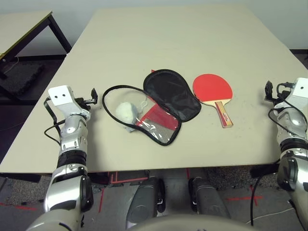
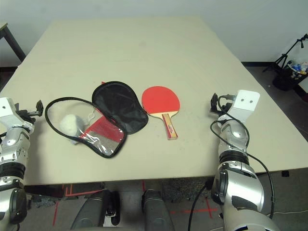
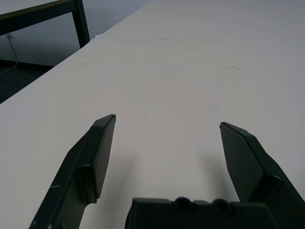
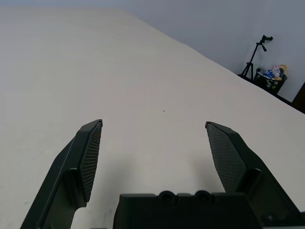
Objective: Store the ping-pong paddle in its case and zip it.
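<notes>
In the head views, the ping-pong paddle lies beside the case.

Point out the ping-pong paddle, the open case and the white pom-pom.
ping-pong paddle (image 1: 212, 87), left eye view, on the red rubber face.
case (image 1: 171, 94), left eye view, on the black lining.
pom-pom (image 1: 125, 112), left eye view, on its fluffy middle.

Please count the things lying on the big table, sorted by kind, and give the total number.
Ping-pong paddle: 1
Case, lying open: 1
White pom-pom, on the case: 1
Total on the table: 3
</notes>
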Controlling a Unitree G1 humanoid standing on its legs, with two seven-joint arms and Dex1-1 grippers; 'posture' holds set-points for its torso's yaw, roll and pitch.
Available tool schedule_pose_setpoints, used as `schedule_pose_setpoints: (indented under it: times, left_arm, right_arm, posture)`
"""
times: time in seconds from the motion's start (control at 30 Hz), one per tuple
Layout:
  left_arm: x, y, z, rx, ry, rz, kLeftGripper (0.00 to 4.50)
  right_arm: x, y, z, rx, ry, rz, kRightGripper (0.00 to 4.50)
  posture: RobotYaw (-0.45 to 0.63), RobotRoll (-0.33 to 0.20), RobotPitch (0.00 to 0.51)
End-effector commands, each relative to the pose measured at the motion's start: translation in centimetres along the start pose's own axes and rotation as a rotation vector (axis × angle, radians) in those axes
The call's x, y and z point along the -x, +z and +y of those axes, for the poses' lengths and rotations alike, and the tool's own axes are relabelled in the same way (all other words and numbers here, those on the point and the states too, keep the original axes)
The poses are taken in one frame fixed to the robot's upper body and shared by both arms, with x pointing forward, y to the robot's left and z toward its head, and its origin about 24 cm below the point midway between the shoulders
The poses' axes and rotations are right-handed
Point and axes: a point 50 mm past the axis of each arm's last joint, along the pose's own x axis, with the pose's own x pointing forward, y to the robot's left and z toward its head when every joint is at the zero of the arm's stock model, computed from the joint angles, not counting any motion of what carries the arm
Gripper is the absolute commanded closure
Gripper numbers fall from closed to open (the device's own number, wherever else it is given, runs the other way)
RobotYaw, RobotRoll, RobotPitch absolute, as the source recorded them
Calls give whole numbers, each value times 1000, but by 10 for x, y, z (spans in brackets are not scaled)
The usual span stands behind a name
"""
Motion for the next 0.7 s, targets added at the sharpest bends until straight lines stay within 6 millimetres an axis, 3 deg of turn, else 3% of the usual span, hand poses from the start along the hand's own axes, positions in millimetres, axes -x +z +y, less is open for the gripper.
schedule_pose_setpoints:
  times: [0.03,0.2,0.37,0.53,0.7]
  left_arm:
    - [1,-3,0,3,-1,13,0]
    - [-2,-1,-10,-1,-44,10,0]
    - [-9,12,-5,-12,-59,-17,0]
    - [-20,44,1,-42,-111,-102,0]
    - [-32,90,5,-56,-191,-198,0]
  right_arm:
    - [0,-1,-1,9,6,17,22]
    - [0,0,-3,20,14,22,22]
    - [-2,3,-3,25,27,29,22]
    - [-6,9,-2,25,51,79,22]
    - [-8,27,6,48,147,177,22]
  posture:
    - [-22,0,130]
    - [-31,0,139]
    - [-36,0,140]
    - [-42,0,131]
    - [-50,0,119]
